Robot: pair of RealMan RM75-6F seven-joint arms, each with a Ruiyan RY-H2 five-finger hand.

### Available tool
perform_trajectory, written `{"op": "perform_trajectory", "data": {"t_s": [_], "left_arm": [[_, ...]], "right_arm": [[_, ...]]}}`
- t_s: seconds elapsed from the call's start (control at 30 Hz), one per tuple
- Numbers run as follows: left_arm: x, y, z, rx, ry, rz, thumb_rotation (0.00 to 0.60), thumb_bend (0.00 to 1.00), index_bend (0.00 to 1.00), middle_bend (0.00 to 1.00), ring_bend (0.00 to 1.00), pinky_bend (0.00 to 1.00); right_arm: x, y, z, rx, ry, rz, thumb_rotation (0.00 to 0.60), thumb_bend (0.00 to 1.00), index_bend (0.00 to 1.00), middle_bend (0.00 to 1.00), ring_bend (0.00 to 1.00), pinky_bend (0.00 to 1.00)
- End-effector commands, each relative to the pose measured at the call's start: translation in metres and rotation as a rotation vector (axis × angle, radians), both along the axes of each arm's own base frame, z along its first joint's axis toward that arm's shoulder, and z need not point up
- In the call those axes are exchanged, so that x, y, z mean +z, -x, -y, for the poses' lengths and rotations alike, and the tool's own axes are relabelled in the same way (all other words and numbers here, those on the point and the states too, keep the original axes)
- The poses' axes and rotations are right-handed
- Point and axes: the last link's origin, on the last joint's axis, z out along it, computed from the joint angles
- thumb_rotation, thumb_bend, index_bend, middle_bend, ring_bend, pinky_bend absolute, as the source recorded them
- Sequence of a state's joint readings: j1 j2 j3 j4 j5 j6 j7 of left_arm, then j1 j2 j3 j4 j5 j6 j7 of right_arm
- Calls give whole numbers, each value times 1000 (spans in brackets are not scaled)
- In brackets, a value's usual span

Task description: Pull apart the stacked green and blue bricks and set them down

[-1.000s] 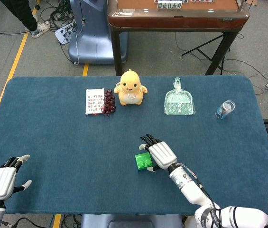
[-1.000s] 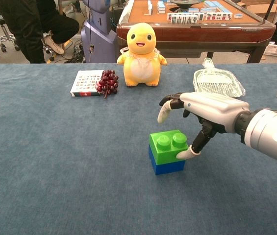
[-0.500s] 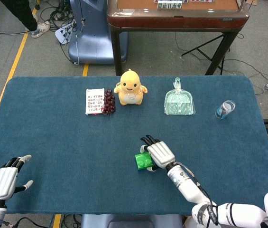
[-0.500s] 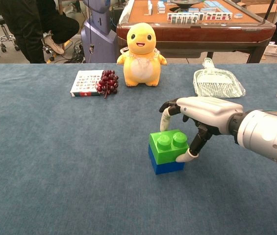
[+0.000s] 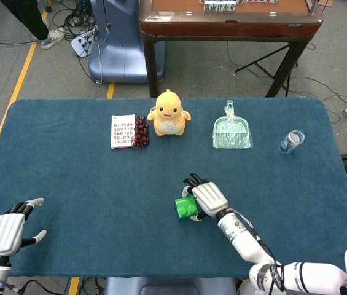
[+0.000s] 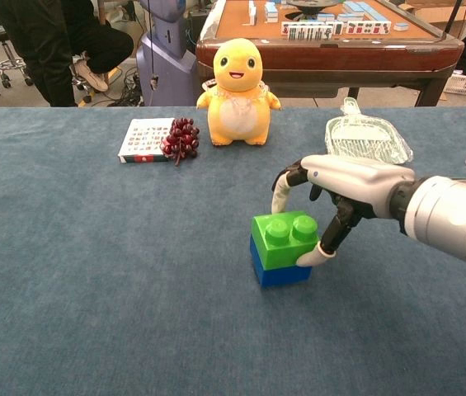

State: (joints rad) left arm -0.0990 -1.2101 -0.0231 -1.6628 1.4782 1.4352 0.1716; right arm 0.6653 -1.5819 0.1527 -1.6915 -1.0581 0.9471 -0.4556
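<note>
A green brick [image 6: 284,239] sits stacked on a blue brick [image 6: 278,274] near the table's front middle; in the head view only the green brick [image 5: 186,208] shows. My right hand [image 6: 344,186] reaches over the stack from the right. Its thumb presses the green brick's right side and its fingers [image 6: 280,196] curl down behind the brick's back edge, so the hand grips the green brick. The same right hand [image 5: 207,196] covers the stack's right side from above. My left hand [image 5: 5,233] hovers at the table's near left corner, fingers apart, holding nothing.
Along the back stand a yellow duck toy [image 6: 237,81], a card box [image 6: 142,139] with dark grapes [image 6: 181,137] beside it, and a clear green dustpan [image 6: 366,136]. A clear plastic bottle is at the far right.
My right hand has closed in on the stack, thumb and fingers now against the green brick. The stack has shifted slightly. The left hand has barely moved.
</note>
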Motion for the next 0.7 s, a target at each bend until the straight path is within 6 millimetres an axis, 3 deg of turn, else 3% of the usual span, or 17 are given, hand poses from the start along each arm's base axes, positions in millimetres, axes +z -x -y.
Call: {"op": "perform_trajectory", "data": {"t_s": [0.03,0.3,0.5,0.7], "left_arm": [[3,-9,-10,-20,-7,45,600,0,288,385,376,590],[0,-60,-45,-113,51,201,600,0,287,745,640,835],[-10,-103,-71,-173,109,238,600,0,293,954,791,979],[-31,-154,-90,-231,198,360,600,0,322,1000,911,1000]], "right_arm": [[21,-5,3,1,34,42,600,108,621,185,31,222],[74,-21,13,23,141,114,600,104,640,196,31,222],[96,-36,19,44,186,156,600,104,640,199,31,222],[96,-53,21,71,183,190,600,104,640,199,31,222]]}}
